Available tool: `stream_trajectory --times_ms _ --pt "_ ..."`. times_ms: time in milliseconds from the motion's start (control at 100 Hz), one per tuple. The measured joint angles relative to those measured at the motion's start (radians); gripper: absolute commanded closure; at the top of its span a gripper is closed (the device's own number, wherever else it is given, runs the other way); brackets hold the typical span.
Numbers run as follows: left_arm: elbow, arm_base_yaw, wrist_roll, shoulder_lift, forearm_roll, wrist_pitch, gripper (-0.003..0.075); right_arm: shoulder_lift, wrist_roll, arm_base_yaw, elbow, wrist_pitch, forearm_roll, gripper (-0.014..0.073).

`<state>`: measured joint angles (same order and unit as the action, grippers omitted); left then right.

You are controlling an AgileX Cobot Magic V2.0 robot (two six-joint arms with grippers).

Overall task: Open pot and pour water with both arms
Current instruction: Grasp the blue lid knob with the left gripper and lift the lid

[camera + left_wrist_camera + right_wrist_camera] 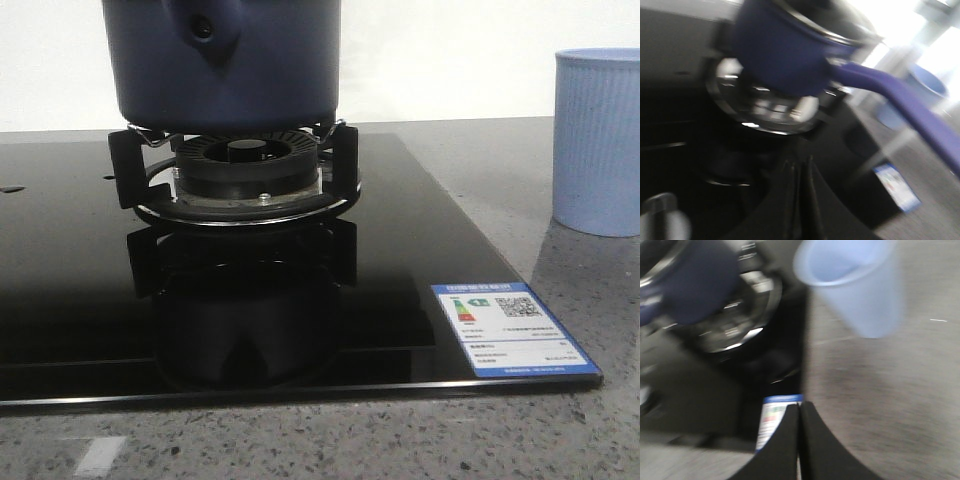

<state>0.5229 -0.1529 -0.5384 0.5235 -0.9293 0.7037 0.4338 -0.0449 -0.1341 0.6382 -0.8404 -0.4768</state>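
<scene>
1. On the burner [240,175] of the black glass hob [90,300], the pot [225,60] sits on the pan supports; the burner serves as landmark for everything below. The front view cuts off the pot's top, so no lid can be seen there.
2. The pale blue ribbed cup [597,140] stands on the grey bench [590,300], well to the right of the burner and off the glass. A blue energy label [512,328] lies on the hob's near right corner, in front of the burner.
3. The left gripper [800,195] has its fingers pressed together with nothing between them. It hangs in front of the burner, apart from the pot, which lies ahead of it and higher.
4. The right gripper [799,440] is likewise together and empty. It hovers near the label, in front and to the right of the burner, with the cup ahead and the pot off to its left.
5. The left wrist view shows the pot's long handle [890,95] running from the pot body out across the picture; its long axis points away from the burner to the front. That view is motion-blurred, and the lid's grip cannot be made out.
6. Judgement: the opening step has not begun. The left gripper appears nearer the pot body and also nearer the handle's free end.
</scene>
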Motion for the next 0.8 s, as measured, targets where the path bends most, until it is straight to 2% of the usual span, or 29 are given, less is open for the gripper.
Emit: stream_trajectory --times_ms 110,280,420,470,500,520,590,620,630,640,690,740,800 --pt "0.072 0.000 -0.223 0.091 -0.197 0.167 0.0738 0.025 0.201 0.000 0.031 -0.004 -0.195 0.0667" --pt "0.197 0.000 -0.444 0.225 -0.395 0.403 0.0739 0.061 0.536 0.000 0.044 0.003 -0.443 0.0667" --pt "0.300 0.000 -0.606 0.302 -0.422 0.423 0.0724 0.067 0.724 0.000 0.044 0.099 -0.489 0.0666" --pt "0.331 0.000 -0.675 0.326 -0.423 0.423 0.0676 0.067 0.779 0.000 0.044 0.146 -0.494 0.0650" --pt "0.348 0.000 -0.715 0.340 -0.423 0.423 0.0619 0.067 0.818 0.000 0.044 0.169 -0.495 0.0627" --pt "0.360 0.000 -0.742 0.350 -0.423 0.421 0.0591 0.067 0.834 0.000 0.044 0.184 -0.495 0.0603" --pt "0.398 0.000 -0.810 0.386 -0.415 0.408 0.0416 0.067 0.896 0.000 0.044 0.224 -0.498 0.0481" --pt "0.412 0.000 -0.827 0.406 -0.409 0.398 0.0323 0.067 0.916 0.000 0.044 0.240 -0.500 0.0396" --pt "0.418 0.000 -0.834 0.410 -0.409 0.395 0.0323 0.067 0.919 0.000 0.044 0.243 -0.503 0.0377" --pt "0.421 0.000 -0.837 0.414 -0.407 0.388 0.0272 0.067 0.924 0.000 0.044 0.245 -0.503 0.0358" --pt "0.443 0.000 -0.849 0.450 -0.403 0.356 0.0182 0.067 0.936 0.000 0.044 0.268 -0.503 0.0206" --pt "0.462 0.000 -0.856 0.485 -0.400 0.321 0.0139 0.067 0.943 0.000 0.044 0.299 -0.504 0.0088" --pt "0.486 0.000 -0.862 0.532 -0.398 0.285 0.0137 0.068 0.945 0.000 0.044 0.333 -0.506 -0.0011"
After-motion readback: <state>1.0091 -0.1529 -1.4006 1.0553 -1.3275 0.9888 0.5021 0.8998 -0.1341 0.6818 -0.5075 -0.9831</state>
